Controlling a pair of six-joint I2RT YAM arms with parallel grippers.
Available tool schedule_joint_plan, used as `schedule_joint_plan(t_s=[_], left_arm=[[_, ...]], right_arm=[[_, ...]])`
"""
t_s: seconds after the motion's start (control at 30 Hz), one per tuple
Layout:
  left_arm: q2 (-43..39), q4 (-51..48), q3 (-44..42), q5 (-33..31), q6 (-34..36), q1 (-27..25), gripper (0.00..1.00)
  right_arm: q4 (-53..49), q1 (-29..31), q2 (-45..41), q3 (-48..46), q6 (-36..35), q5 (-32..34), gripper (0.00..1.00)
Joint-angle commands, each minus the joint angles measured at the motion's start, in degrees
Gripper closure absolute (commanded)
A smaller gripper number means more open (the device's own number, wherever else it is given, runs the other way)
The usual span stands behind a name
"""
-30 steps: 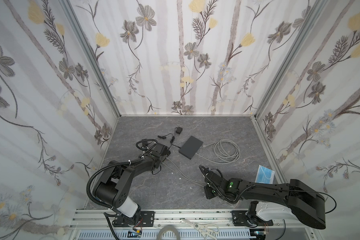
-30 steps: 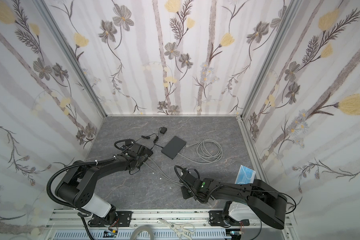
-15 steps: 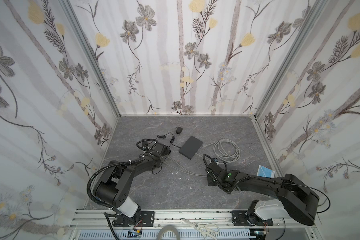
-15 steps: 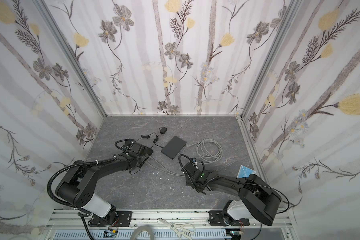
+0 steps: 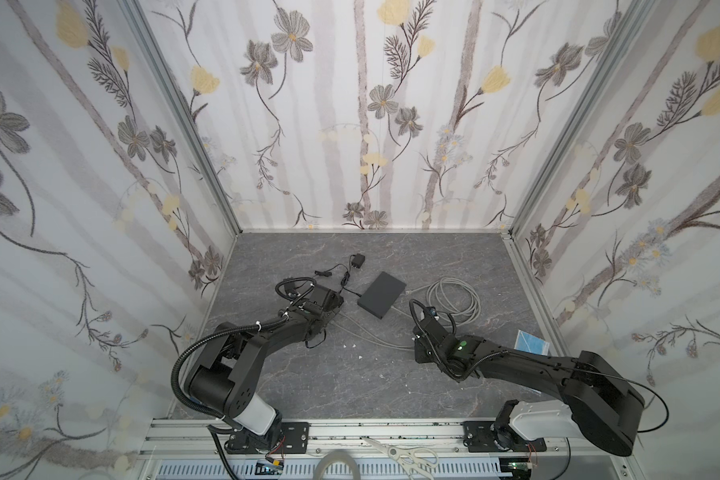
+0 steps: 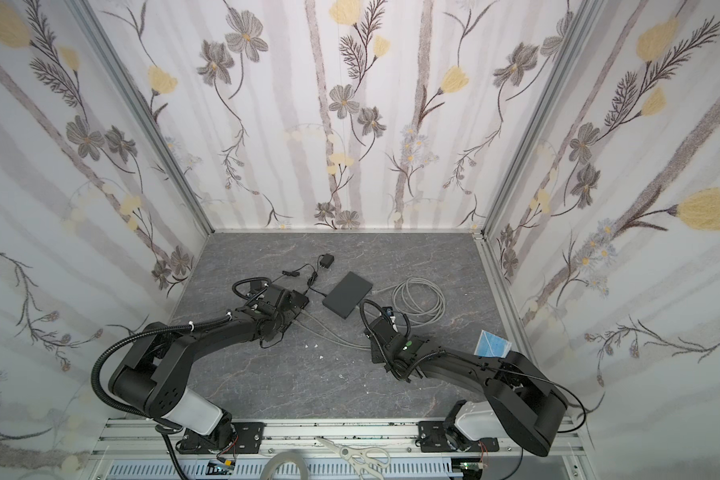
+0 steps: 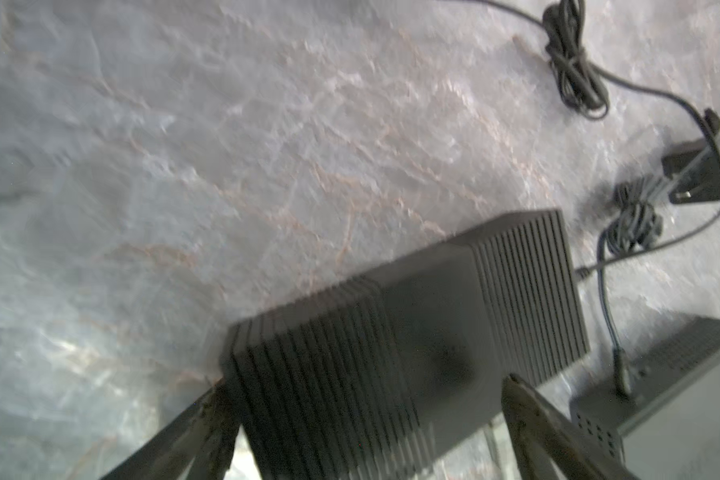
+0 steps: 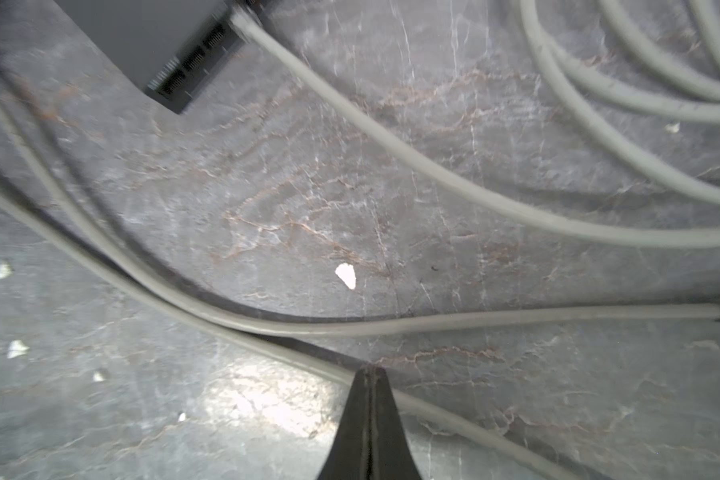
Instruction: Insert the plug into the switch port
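Right end effector (image 8: 369, 375) pinched, wedge-shaped, black

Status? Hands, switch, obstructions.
Left hand open, astride ribbed black box. Right hand shut at grey cable, nothing seen held. Switch: one cable end at ports, others empty. Cable runs cross the approach.

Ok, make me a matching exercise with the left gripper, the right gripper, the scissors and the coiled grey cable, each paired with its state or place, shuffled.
Things:
1. left gripper
2. right gripper
3. scissors
4. coiled grey cable

States or places:
A. on the front metal frame
B. open, over the ribbed black box
C. on the table, right of the flat black box
D. shut

Pairs: 1-B, 2-D, 3-A, 4-C
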Motion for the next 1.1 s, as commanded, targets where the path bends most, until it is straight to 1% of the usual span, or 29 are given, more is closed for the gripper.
schedule_joint_plan(t_s=[0.0,0.03,0.07,0.1,0.13,0.2,0.23,0.27,0.33,0.37,0.4,0.43,0.47,0.53,0.57,0.63,0.7,0.73,0.77,0.83,0.87,0.93,0.97,1.0,1.07], left_arm=[[-5.73,-10.37,-0.72,4.84,-1.33,-0.06,0.0],[-8.88,-10.9,-0.63,3.49,0.22,-0.05,0.0],[-11.72,-10.49,-0.63,2.63,2.3,-0.06,0.0],[-14.98,-9.2,-0.84,2.11,5.9,-0.22,0.0],[-19.77,-7.84,-1.12,1.57,9.88,-0.45,0.0],[-27.58,-5.68,-2.35,-0.46,15.79,-0.89,0.0],[-31.82,-4.15,-3.67,-1.29,18.13,-0.94,0.0],[-35.29,-2.55,-5.09,-2.03,20.13,-0.94,0.0],[-41.89,0.37,-8.14,-5.08,22.85,-0.9,0.0],[-43.83,0.17,-8.77,-7.67,23.1,-0.94,0.0],[-45.06,-0.73,-9.03,-10.58,24.04,-0.87,0.0],[-45.37,-1.41,-9.04,-12.64,25.72,-0.71,0.0],[-45.25,-1.17,-9.04,-13.11,27.7,-0.6,0.0],[-44.23,2.0,-10.11,-10.99,33.54,-0.51,0.0],[-43.72,4.29,-11.1,-9.27,35.27,-0.5,0.0],[-42.42,8.9,-12.8,-8.26,36.42,-0.41,0.0],[-40.88,10.73,-13.62,-10.55,35.75,-0.39,0.0],[-40.22,12.71,-14.4,-11.13,36.52,-0.46,0.0],[-39.54,15.24,-15.36,-11.4,38.13,-0.37,0.0],[-38.5,18.23,-16.44,-12.36,39.79,-0.37,0.03],[-38.11,19.09,-16.73,-13.14,40.07,-0.19,0.02],[-37.74,20.59,-17.01,-15.29,40.91,0.03,0.0],[-37.75,21.82,-17.49,-17.03,41.9,0.05,0.0],[-37.75,23.24,-18.13,-19.07,42.82,0.07,0.0],[-38.01,26.1,-19.72,-25.37,44.87,0.29,0.0]], right_arm=[[0.71,-0.34,-6.8,0.35,-3.63,2.93,0.95],[0.74,-0.39,-10.02,0.71,-5.21,3.64,0.91],[1.04,-0.44,-12.95,1.1,-6.99,4.1,0.89],[1.97,-0.56,-16.36,1.57,-9.94,4.18,0.87],[3.06,-0.59,-19.82,2.02,-13.18,4.14,0.84],[5.86,-0.62,-25.86,2.12,-18.37,4.85,0.72],[7.87,-0.64,-28.88,1.83,-20.62,5.71,0.65],[9.45,-0.65,-31.66,1.24,-22.58,6.89,0.56],[14.3,-0.7,-37.12,-1.07,-25.23,10.67,0.3],[16.23,-0.85,-39.09,-2.21,-26.36,12.04,0.04],[18.9,-0.81,-40.99,-3.76,-28.75,13.01,0.0],[21.87,-0.79,-42.93,-5.54,-31.03,13.92,0.0],[24.46,-0.79,-44.08,-7.23,-32.23,15.58,0.0],[29.26,-1.0,-46.05,-10.3,-33.56,20.07,0.0],[32.25,-1.17,-46.81,-12.18,-34.39,22.01,0.0],[36.37,-1.31,-47.67,-14.87,-36.18,23.71,0.0],[38.31,-1.31,-48.03,-16.44,-37.14,26.28,0.0],[39.28,-1.31,-48.19,-17.32,-37.94,28.29,0.0],[41.04,-3.01,-48.26,-18.44,-39.44,29.62,0.0],[44.59,-3.99,-48.26,-20.69,-42.41,31.03,0.0],[46.2,-4.71,-48.1,-21.82,-43.68,31.68,0.0],[49.68,-6.52,-47.28,-24.13,-46.67,31.46,0.0],[51.86,-7.96,-46.6,-25.62,-48.42,30.12,0.0],[53.96,-9.58,-46.03,-26.89,-49.07,28.65,0.0],[58.63,-13.96,-44.89,-29.91,-48.2,24.0,0.0]])
